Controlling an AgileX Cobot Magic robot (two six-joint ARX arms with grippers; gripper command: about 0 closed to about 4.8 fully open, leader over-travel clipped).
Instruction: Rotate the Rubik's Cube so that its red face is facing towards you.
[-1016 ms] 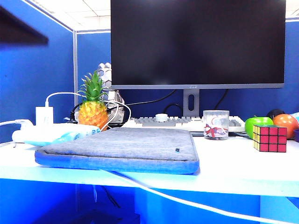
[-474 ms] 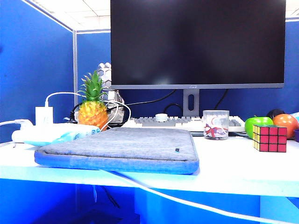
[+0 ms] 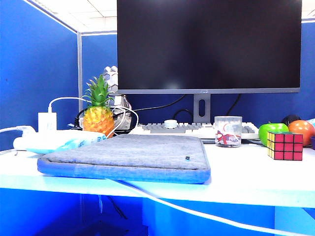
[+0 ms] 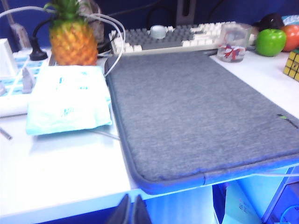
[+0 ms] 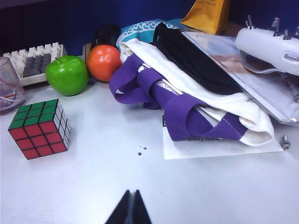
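Basically done: Rubik's Cube (image 5: 39,129) sits on the desk (image 5: 117,182), well ahead of the right gripper (image 5: 130,207), red face (image 3: 288,146) toward the exterior camera. Both grippers pressed together, empty; left gripper (image 4: 130,211) hangs off the desk edge, cube far across, barely visible. Next: probably nothing, just verify.

Matt grey cloth sleeve (image 3: 128,156)

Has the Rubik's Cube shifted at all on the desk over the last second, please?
No. The Rubik's Cube sits in the same spot beside the green apple, red face towards the exterior camera.
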